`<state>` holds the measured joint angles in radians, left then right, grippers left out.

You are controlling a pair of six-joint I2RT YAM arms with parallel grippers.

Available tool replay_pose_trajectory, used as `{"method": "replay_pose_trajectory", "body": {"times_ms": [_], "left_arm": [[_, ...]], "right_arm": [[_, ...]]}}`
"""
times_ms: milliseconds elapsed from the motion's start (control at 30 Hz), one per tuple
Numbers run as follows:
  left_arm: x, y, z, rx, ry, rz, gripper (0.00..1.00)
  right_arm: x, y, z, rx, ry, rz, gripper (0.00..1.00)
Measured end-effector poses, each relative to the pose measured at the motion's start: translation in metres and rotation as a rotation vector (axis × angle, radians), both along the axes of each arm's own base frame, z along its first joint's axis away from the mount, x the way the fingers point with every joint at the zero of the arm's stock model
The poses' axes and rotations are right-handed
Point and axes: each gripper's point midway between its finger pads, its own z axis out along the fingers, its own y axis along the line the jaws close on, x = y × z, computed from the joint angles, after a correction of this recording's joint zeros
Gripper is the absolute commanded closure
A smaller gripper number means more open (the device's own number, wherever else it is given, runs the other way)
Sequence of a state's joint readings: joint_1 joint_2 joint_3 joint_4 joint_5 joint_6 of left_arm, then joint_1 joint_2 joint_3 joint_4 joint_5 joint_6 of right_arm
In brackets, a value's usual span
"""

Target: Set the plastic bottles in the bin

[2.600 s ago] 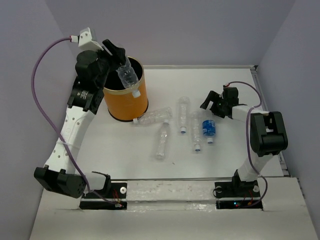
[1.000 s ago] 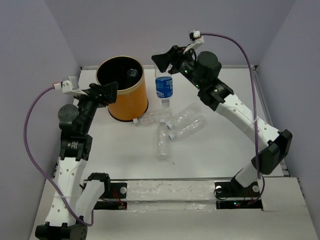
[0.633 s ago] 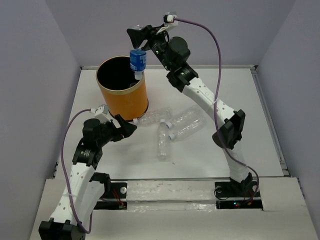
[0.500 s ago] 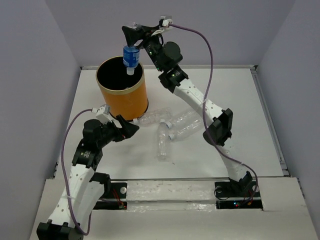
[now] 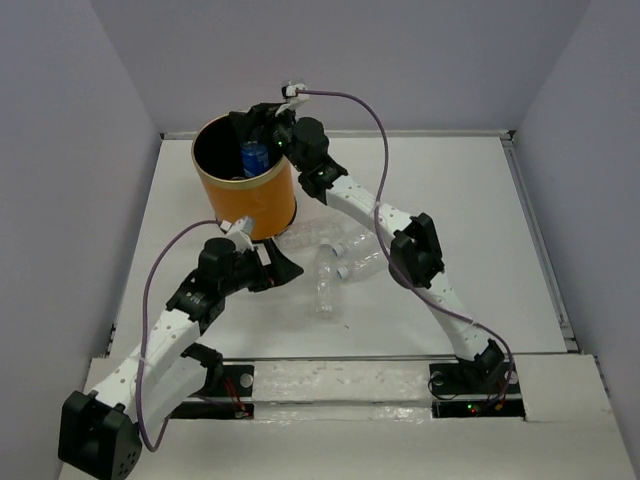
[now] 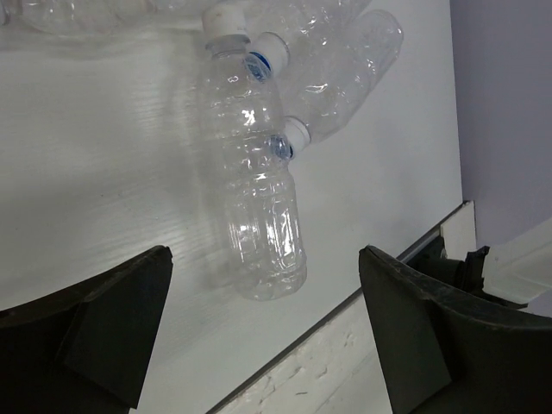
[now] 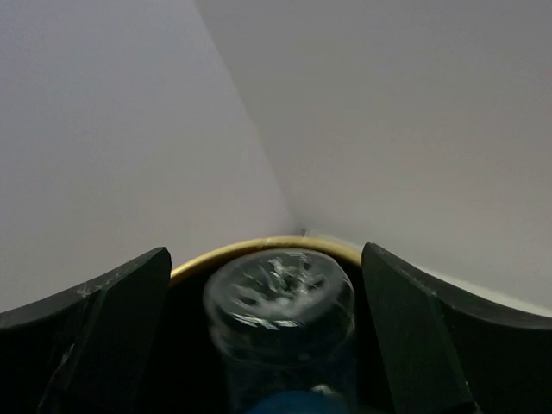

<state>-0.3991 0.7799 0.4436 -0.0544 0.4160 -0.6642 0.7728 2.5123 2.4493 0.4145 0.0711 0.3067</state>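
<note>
We are at the drop. The right gripper hangs over the bin with its fingers spread wide. The blue-labelled bottle is cap down inside the black mouth, seemingly let go. That arm stretches far across the desk. The left gripper, also wide and empty, hovers low over a clear bottle lying near the bin. Next, we judge, it must descend and close across that bottle's body.

Five plastic bottles (one blue-labelled), one orange bin
</note>
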Motion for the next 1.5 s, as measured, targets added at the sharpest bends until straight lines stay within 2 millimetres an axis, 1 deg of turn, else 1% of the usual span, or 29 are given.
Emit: {"method": "replay_pose_trajectory", "body": {"times_ms": [67,133,167,233,267,300,333,367,400,433,467,500,567,600,633,667,700,733,767,800,867,900,967,1067,1100,1200,1267,1367,1500], "left_arm": [[0.000,-0.010,-0.005,0.013,0.005,-0.017,0.01],[-0.003,-0.021,-0.016,0.042,0.028,-0.042,0.01],[-0.003,-0.025,-0.023,0.067,0.040,-0.045,0.01],[-0.002,-0.030,-0.030,0.100,0.050,-0.050,0.01],[-0.001,-0.032,-0.032,0.116,0.051,-0.049,0.01],[0.002,-0.032,-0.034,0.134,0.046,-0.040,0.01],[0.004,-0.033,-0.035,0.152,0.041,-0.031,0.01],[0.007,-0.034,-0.036,0.167,0.036,-0.025,0.01],[0.010,-0.036,-0.037,0.180,0.032,-0.021,0.01],[0.013,-0.040,-0.038,0.194,0.027,-0.018,0.01],[0.017,-0.043,-0.040,0.208,0.027,-0.016,0.01],[0.021,-0.045,-0.044,0.222,0.030,-0.015,0.01],[0.026,-0.048,-0.051,0.246,0.041,-0.012,0.01],[0.028,-0.049,-0.054,0.257,0.047,-0.010,0.01],[0.030,-0.049,-0.059,0.269,0.056,-0.012,0.01],[0.032,-0.051,-0.062,0.278,0.063,-0.015,0.01],[0.035,-0.054,-0.064,0.284,0.068,-0.019,0.01],[0.038,-0.057,-0.067,0.291,0.074,-0.022,0.01],[0.041,-0.059,-0.070,0.295,0.080,-0.026,0.01],[0.043,-0.062,-0.073,0.299,0.086,-0.030,0.01],[0.048,-0.066,-0.076,0.305,0.093,-0.035,0.01],[0.050,-0.068,-0.078,0.308,0.097,-0.037,0.01],[0.054,-0.071,-0.080,0.309,0.099,-0.041,0.01],[0.062,-0.078,-0.081,0.306,0.095,-0.041,0.05],[0.064,-0.080,-0.082,0.306,0.094,-0.040,0.07],[0.066,-0.079,-0.083,0.315,0.092,-0.033,0.14],[0.068,-0.077,-0.083,0.321,0.087,-0.026,0.24],[0.070,-0.077,-0.086,0.329,0.082,-0.022,0.33],[0.072,-0.077,-0.086,0.334,0.073,-0.020,0.40]], "right_arm": [[-0.011,0.002,-0.006,-0.067,0.034,0.042,0.00],[-0.026,-0.002,0.011,-0.081,0.032,0.070,0.00],[-0.042,-0.013,0.018,-0.112,0.049,0.080,0.02],[-0.081,-0.047,0.042,-0.145,0.063,0.087,0.09],[-0.099,-0.065,0.070,-0.127,0.029,0.086,0.20],[-0.109,-0.075,0.079,-0.123,0.017,0.085,0.31],[-0.119,-0.085,0.086,-0.118,0.005,0.083,0.48],[-0.136,-0.102,0.093,-0.114,-0.006,0.083,0.65],[-0.156,-0.123,0.093,-0.112,-0.006,0.082,0.80],[-0.176,-0.145,0.080,-0.115,0.014,0.081,0.90],[-0.189,-0.162,0.065,-0.125,0.039,0.075,0.95],[-0.196,-0.174,0.049,-0.143,0.067,0.066,0.98],[-0.203,-0.195,0.008,-0.168,0.149,0.040,1.00],[-0.206,-0.205,-0.014,-0.178,0.196,0.023,1.00],[-0.208,-0.213,-0.043,-0.210,0.258,0.007,0.94],[-0.214,-0.229,-0.081,-0.245,0.342,-0.023,0.81],[-0.226,-0.252,-0.125,-0.277,0.441,-0.066,0.60],[-0.235,-0.265,-0.143,-0.295,0.487,-0.086,0.42],[-0.248,-0.286,-0.159,-0.295,0.541,-0.127,0.27],[-0.262,-0.308,-0.173,-0.281,0.587,-0.176,0.21],[-0.264,-0.316,-0.165,-0.243,0.581,-0.201,0.11],[-0.265,-0.320,-0.161,-0.224,0.578,-0.214,0.08],[-0.264,-0.326,-0.154,-0.183,0.581,-0.240,0.07],[-0.256,-0.333,-0.162,-0.177,0.629,-0.279,0.06],[-0.252,-0.337,-0.168,-0.178,0.650,-0.298,0.06],[-0.236,-0.357,-0.199,-0.185,0.770,-0.383,0.05],[-0.232,-0.363,-0.213,-0.188,0.824,-0.406,0.03],[-0.225,-0.362,-0.226,-0.180,0.869,-0.396,0.02],[-0.219,-0.360,-0.243,-0.176,0.928,-0.377,0.01]]}}
